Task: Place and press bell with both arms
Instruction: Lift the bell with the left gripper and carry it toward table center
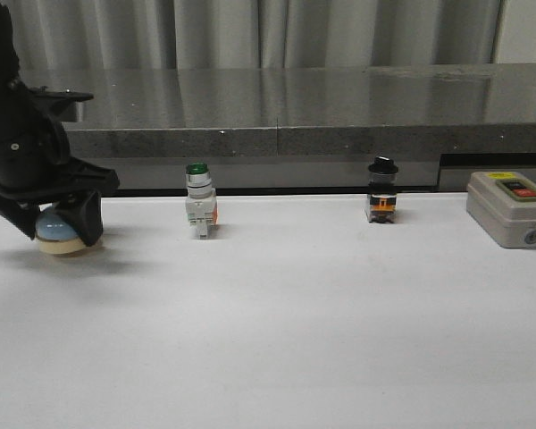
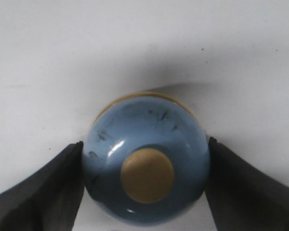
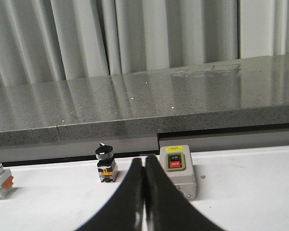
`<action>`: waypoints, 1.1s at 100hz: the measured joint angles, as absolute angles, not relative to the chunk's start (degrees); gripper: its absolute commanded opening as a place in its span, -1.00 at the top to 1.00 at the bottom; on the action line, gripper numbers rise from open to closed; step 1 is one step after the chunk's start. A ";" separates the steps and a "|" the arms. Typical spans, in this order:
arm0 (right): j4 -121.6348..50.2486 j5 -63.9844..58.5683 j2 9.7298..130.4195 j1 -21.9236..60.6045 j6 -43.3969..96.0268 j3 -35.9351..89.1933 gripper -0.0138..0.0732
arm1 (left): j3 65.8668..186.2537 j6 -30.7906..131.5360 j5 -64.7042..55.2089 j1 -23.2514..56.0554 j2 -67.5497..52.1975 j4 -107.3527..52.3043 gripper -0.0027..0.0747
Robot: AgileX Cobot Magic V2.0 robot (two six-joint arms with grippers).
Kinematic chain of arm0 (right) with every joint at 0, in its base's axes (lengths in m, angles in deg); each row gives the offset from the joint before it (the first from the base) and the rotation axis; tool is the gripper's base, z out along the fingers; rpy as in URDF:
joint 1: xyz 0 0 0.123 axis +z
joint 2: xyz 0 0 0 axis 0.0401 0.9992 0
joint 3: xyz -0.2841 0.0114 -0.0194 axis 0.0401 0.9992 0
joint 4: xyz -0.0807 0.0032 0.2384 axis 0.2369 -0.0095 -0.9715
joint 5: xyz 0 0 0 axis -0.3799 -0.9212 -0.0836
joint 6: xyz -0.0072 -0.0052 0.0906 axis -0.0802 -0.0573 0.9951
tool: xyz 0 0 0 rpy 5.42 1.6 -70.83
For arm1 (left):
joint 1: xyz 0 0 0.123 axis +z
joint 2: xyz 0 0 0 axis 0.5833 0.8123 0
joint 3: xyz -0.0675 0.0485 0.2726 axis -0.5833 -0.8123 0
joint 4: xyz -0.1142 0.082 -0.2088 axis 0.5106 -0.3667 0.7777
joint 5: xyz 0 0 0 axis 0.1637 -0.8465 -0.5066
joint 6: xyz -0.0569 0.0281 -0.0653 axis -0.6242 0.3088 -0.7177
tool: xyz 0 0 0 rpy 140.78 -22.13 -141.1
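The bell has a light-blue dome, a cream base and a cream top button. It stands on the white table at the far left of the front view. My left gripper is down over it, and its black fingers press both sides of the dome. The bell's base looks to rest on the table. My right gripper is shut and empty, held above the table near the grey box; it does not show in the front view.
A green-capped white push-button switch stands at the back centre-left, a black rotary switch at the back centre-right, and a grey box with red and green buttons at the far right. A grey stone ledge runs behind the table.
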State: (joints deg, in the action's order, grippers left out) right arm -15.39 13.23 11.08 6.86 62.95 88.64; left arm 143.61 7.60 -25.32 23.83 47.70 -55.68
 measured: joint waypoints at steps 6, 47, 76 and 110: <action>-15.39 13.23 11.08 6.86 62.95 88.64 0.83 | 143.61 7.60 -26.51 23.83 46.22 -55.68 0.23; -15.39 13.23 11.08 6.86 62.95 88.64 0.83 | 143.61 7.60 -36.96 21.94 32.71 -54.73 0.23; -15.39 13.23 11.08 6.86 62.86 88.64 0.83 | 143.61 7.60 -37.69 11.04 30.19 -54.41 0.23; -15.39 13.23 11.08 6.86 62.86 88.64 0.83 | 143.87 7.60 -28.22 -0.56 33.93 -54.09 0.23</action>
